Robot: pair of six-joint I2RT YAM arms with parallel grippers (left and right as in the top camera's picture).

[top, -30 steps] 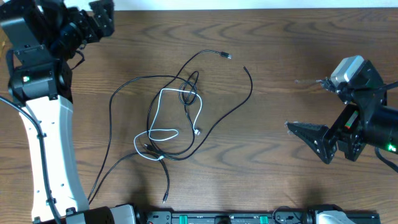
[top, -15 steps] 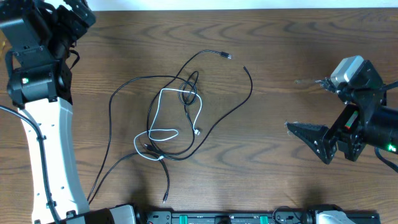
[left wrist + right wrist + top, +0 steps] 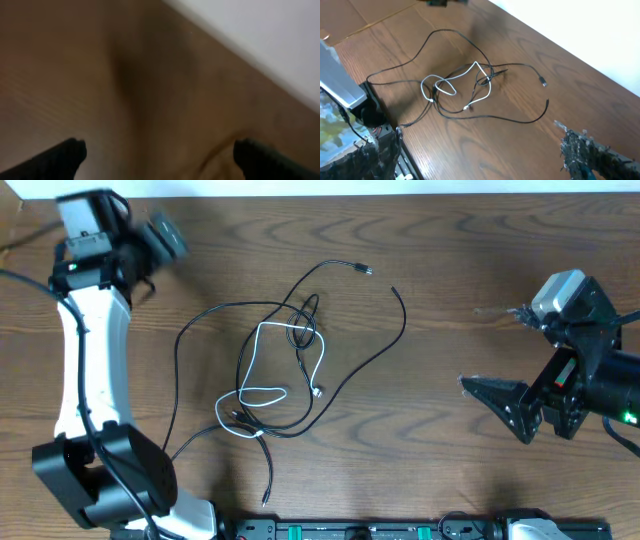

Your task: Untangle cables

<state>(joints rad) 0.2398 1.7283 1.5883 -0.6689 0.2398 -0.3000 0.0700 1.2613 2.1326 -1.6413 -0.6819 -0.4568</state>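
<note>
Swung round over the table since a second ago: left arm, now stretched long, with left gripper blurred, spread wide, holding nothing. Unmoved opposite: right gripper, likewise spread and empty. Lying between the two, well apart from each: cables, black loops crossed with one white, knotted in one heap. Nothing separated yet, so seemingly all untangling left.

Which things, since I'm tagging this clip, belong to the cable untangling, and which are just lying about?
For the job:
black cables, tangled mid-table
white cable, looped among them
left gripper, open, holding nothing
right gripper, open, holding nothing

Just there:
table
black equipment strip along the near edge
</note>
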